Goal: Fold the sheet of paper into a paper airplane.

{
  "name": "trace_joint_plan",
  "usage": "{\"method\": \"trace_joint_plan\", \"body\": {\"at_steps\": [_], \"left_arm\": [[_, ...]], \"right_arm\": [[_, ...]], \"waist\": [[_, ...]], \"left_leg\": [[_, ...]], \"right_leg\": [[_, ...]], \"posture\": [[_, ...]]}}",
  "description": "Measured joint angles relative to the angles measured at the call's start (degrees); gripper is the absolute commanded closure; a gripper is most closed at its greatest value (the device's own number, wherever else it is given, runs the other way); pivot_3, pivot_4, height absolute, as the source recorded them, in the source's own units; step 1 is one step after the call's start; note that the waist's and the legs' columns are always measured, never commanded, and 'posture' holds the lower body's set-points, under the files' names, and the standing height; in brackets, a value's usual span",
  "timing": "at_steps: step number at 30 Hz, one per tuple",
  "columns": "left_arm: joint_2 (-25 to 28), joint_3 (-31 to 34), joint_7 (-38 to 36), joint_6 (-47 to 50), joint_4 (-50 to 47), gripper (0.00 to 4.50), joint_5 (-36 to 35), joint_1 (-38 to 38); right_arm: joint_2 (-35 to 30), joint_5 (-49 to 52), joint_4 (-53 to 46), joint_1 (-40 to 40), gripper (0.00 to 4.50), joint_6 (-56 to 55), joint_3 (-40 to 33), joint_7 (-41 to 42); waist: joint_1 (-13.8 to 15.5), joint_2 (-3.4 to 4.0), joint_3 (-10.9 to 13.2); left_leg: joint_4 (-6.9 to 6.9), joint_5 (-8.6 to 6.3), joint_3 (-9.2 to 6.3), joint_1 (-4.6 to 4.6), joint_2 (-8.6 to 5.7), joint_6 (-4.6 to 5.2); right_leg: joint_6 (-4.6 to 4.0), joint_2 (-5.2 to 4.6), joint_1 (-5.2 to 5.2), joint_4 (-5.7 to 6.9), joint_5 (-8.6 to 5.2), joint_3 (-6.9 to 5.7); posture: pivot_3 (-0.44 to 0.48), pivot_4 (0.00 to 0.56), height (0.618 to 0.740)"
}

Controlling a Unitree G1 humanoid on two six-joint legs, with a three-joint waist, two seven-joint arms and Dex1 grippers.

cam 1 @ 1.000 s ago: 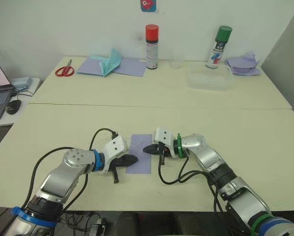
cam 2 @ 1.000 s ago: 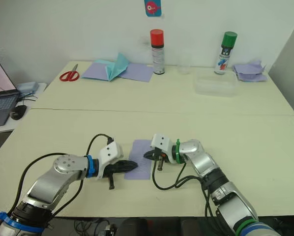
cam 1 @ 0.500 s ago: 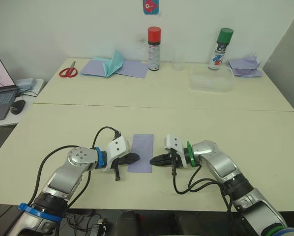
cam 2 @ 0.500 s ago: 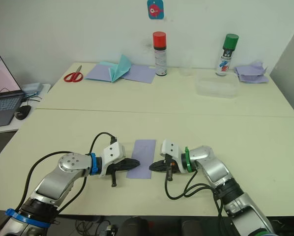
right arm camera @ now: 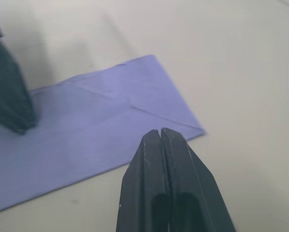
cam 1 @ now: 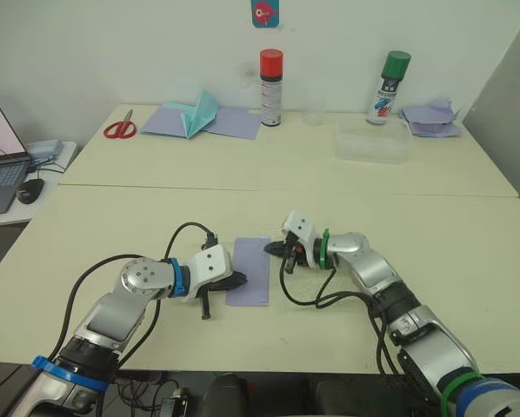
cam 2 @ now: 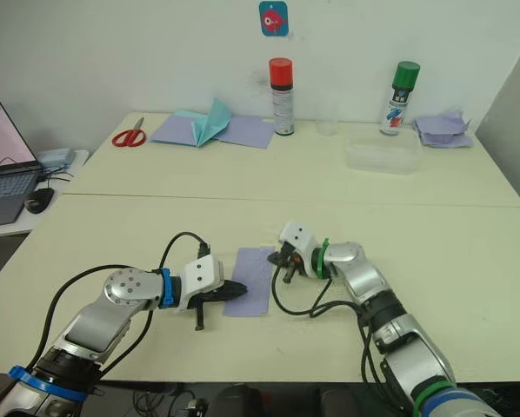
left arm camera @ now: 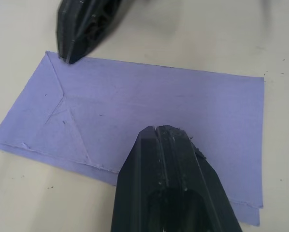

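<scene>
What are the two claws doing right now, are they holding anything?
Left gripper: shut, its tip resting on the sheet of paper, gripping nothing.
Right gripper: shut, empty, at the paper's far corner.

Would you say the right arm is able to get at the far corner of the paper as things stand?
Probably yes: the right claw, shut, sits right at that far corner of the paper, with nothing between. The left claw rests on the opposite edge, out of its way.

The sheet of paper (left arm camera: 149,106) is showing as thin, matt lavender paper, creased and slightly rough along its edges. The surface (cam 1: 373,208) is looking like smooth, matt cream laminate. Both the left tool (left arm camera: 159,135) and the right tool (right arm camera: 162,133) are appearing as black, faintly glossy plastic, their fingers pressed together, scuffed at the tips.
</scene>
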Motion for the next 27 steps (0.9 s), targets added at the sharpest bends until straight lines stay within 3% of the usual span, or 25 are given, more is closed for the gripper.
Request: {"method": "trace_joint_plan", "body": {"at_steps": [6,14,27], "left_arm": [[0.01,0.0,-0.09,-0.02,-0.02,4.5,0.04,-0.02],[0.11,0.19,-0.93,-0.02,0.49,4.5,0.04,-0.41],[0.23,0.02,-1.12,-0.02,0.71,4.5,0.05,-0.8]], "right_arm": [[0.61,-0.83,3.25,-1.12,4.48,-3.11,-1.53,-0.48],[0.06,2.18,-8.7,4.47,4.48,-3.48,-1.2,7.69],[-2.07,-1.0,-12.12,7.86,4.48,-1.05,0.93,5.4]], "waist": [[0.0,0.01,0.0],[-0.1,0.04,0.0],[-0.1,0.05,0.01]], "left_leg": [[-0.01,0.0,-0.01,-0.01,0.01,0.0],[-0.04,-0.01,-0.07,-0.01,0.03,0.0],[-0.04,-0.01,-0.05,-0.02,0.03,0.0]], "right_leg": [[0.0,0.0,0.0,0.0,0.0,0.02],[0.01,0.0,0.0,0.0,-0.02,0.01],[0.0,0.0,-0.01,-0.01,-0.06,0.01]], "posture": [[0.0,0.15,0.74],[0.0,0.15,0.74],[0.0,0.15,0.74]]}}
